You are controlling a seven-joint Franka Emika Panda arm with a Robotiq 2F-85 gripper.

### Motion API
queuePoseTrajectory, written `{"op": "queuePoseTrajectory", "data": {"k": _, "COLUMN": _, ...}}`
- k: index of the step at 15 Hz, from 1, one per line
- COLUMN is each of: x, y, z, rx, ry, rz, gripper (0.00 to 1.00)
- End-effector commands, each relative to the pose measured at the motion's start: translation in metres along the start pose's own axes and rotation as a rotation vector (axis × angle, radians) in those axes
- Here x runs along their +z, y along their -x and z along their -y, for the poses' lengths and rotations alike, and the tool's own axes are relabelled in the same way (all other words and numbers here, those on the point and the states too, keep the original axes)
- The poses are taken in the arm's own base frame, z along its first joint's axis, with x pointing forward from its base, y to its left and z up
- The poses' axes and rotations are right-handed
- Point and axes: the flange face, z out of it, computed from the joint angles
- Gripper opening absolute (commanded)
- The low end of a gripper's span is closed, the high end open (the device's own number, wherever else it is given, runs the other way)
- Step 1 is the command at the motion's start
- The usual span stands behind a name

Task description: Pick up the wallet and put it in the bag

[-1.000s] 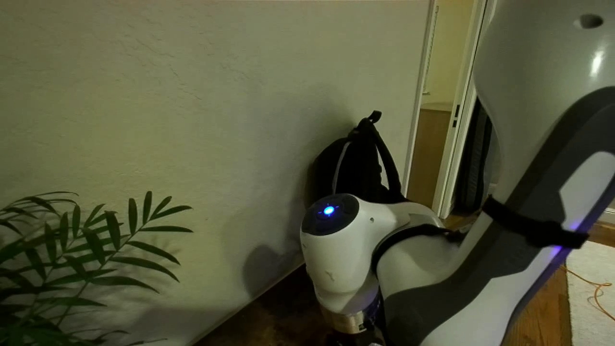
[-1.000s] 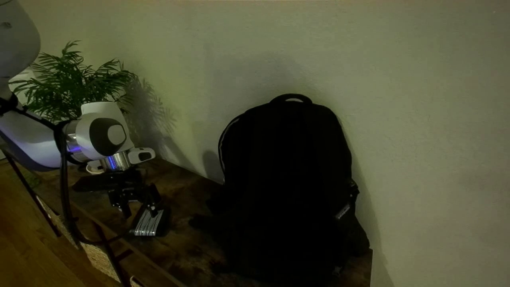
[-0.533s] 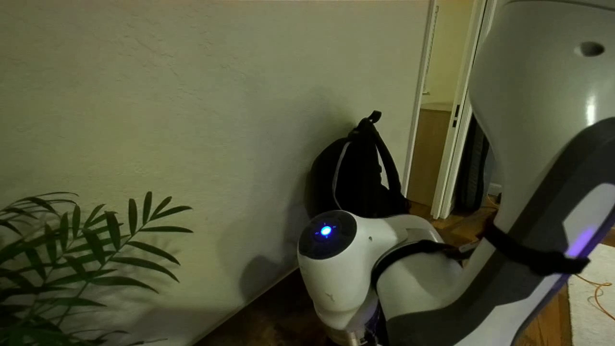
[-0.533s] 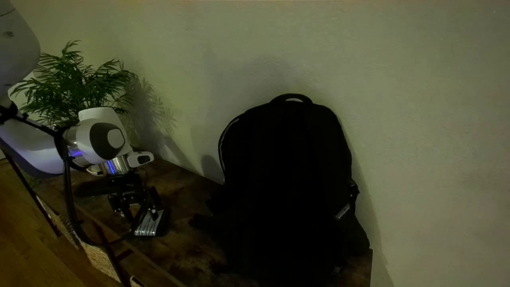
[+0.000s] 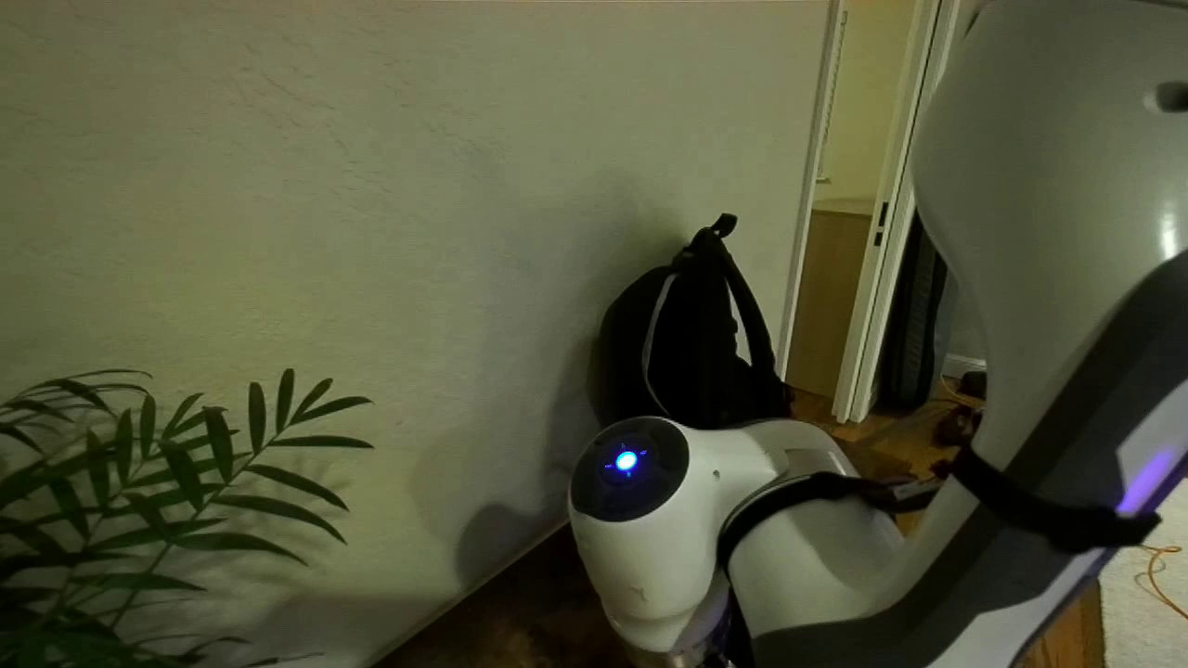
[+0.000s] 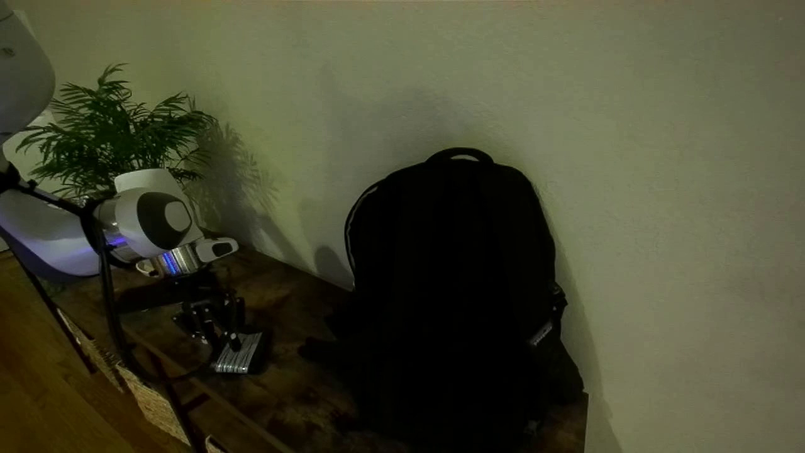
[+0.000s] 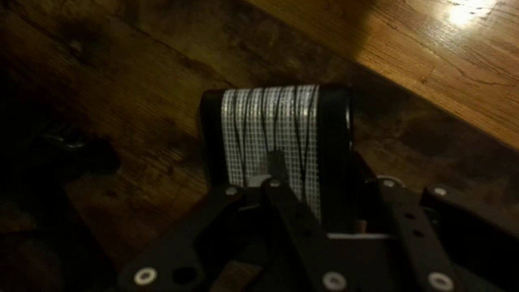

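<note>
Since one second ago, the gripper (image 6: 223,343) has brought its jaws closer together; they stand partly apart at the striped black wallet (image 7: 279,125), and whether they pinch it, I cannot tell. This wallet is on the brown tabletop (image 6: 286,305), lower left in an exterior view, where a dark cable (image 6: 107,296) hangs just left of it, a black backpack (image 6: 453,270) stands right of centre, and a leafy palm (image 6: 119,138) shows at upper left.

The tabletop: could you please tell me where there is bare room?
In an exterior view, the tabletop looks bare between the wallet and the bag, and along the wall from gripper to bag. It is crowded at the wallet, under the gripper, and where the bag stands.
</note>
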Motion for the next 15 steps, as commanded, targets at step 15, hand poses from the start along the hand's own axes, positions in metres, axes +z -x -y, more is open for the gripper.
{"op": "queuePoseTrajectory", "data": {"k": 15, "x": -0.046, "y": -0.007, "z": -0.044, "rx": -0.120, "ry": -0.242, "rz": 0.002, "gripper": 0.04}}
